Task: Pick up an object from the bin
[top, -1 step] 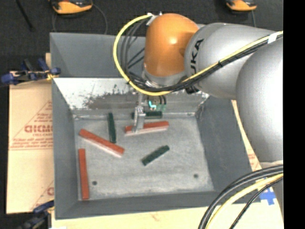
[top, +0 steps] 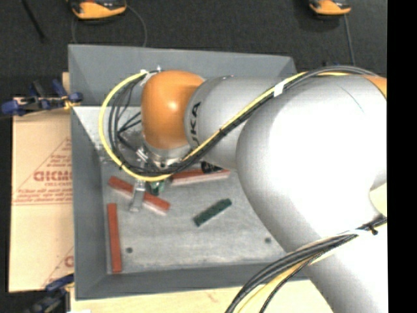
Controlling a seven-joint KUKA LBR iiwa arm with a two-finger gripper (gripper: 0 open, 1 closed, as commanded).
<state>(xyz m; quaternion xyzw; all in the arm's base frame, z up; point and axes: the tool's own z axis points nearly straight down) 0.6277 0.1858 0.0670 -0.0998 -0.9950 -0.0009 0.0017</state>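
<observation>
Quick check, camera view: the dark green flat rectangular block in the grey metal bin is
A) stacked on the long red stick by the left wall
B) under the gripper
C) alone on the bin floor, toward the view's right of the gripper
C: the dark green flat rectangular block lies alone on the grey metal bin floor, apart from the gripper, which is over a short red flat stick.

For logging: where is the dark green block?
The dark green block lies mid-floor in the bin, to the view's right of the short red stick by the hand.
</observation>
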